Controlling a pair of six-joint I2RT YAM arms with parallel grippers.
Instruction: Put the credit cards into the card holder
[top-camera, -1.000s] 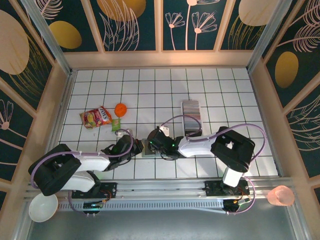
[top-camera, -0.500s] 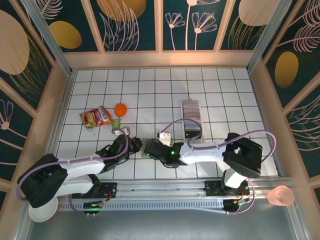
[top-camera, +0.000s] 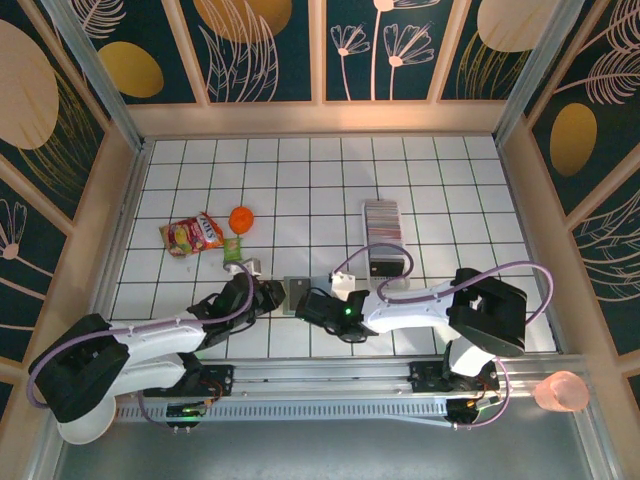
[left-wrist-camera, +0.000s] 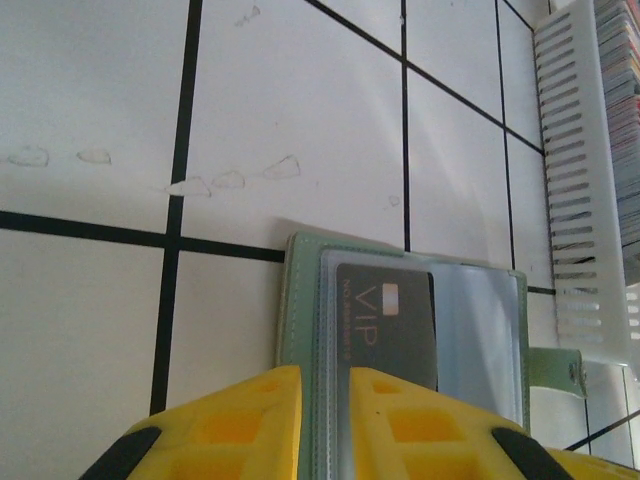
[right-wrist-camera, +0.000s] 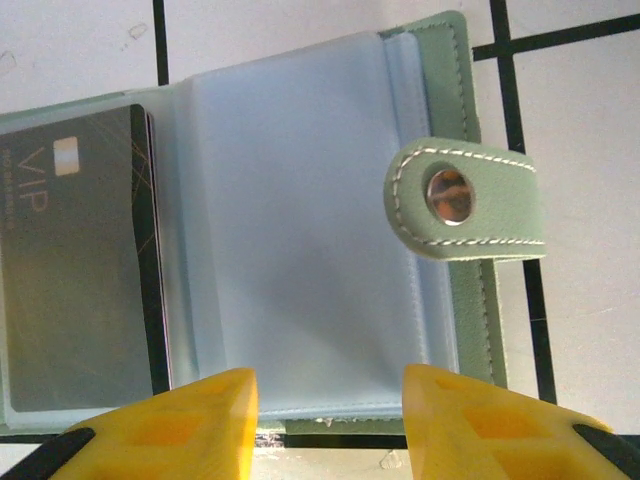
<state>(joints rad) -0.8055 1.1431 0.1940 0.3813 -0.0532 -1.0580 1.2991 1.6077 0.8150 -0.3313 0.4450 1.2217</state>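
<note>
The card holder (top-camera: 298, 291) lies opened flat on the white tiled table (top-camera: 450, 180), near the front edge and about midway between the two arms, with a gripper at either side of it. It is a small sage-green wallet with pale stitching along its border. The inside is made of clear, bluish-grey plastic sleeves that catch the light. One sleeve, on the side nearer the left arm, has a dark grey card (right-wrist-camera: 75, 270) tucked in it, marked "VIP" with a small pale chip. The broad sleeve beside it looks empty. From the opposite cover a rounded green clasp tab (right-wrist-camera: 470, 197) folds inward over the sleeves, with a shiny metal snap in its middle. The left gripper (left-wrist-camera: 325, 385) hangs low at the holder's card end. Its yellow fingers stand only a narrow slit apart and straddle the green border without pinching it. The right gripper (right-wrist-camera: 330, 400) hovers over the near long edge of the open sleeves, its fingers spread fairly wide and closed on nothing. The credit cards (top-camera: 382, 216) stand on edge as a tight striped row of grey, white and pinkish. They sit in a long slotted tray (left-wrist-camera: 572, 200) behind and to the right of the holder, and the tray's near end lies close to the clasp side. Over on the left of the table are a red snack bag (top-camera: 192, 234) and a small orange item (top-camera: 241, 218).
</note>
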